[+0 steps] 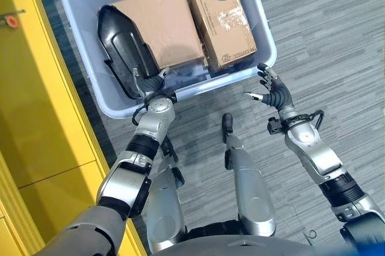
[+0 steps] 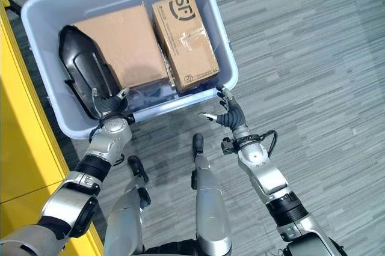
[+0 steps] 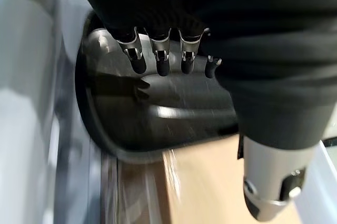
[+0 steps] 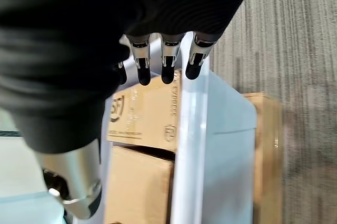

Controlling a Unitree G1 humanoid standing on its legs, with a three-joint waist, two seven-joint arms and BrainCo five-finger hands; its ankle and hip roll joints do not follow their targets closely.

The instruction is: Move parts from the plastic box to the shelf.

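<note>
Left hand [image 1: 157, 82]: reaching over the near rim of the box [image 1: 78, 3], fingers [image 3: 160, 61] relaxed and a little bent, tips hanging just above the black part [image 1: 123, 51]; nothing is held, and contact with the part cannot be told. Right hand [image 1: 274, 92]: outside the box at its near right corner, fingers [image 4: 167, 66] loosely spread and nearly straight, thumb apart, holding nothing; fingertips near the rim, apart from it as far as the head views show. Black part: dark, glossy, moulded shell, elongated, with a rounded end; lies inside the box along its left wall, touching the flat carton [image 1: 159, 21] beside it. Flat carton: plain brown cardboard, lies in the middle of the box, between the black part and the taped carton [image 1: 222, 18]. Taped carton: smaller brown cardboard box with clear tape across its top and dark print, lies along the right wall of the box, just beside the flat carton. Box: pale blue-grey plastic tub, open-topped, with a rounded rim, stands on a brown cardboard box. Floor: grey striped carpet. Shelf [image 1: 30, 106]: yellow unit at the robot's left, just beside the box. The brown cardboard box under the tub shows beyond the box wall in the right wrist view.
</note>
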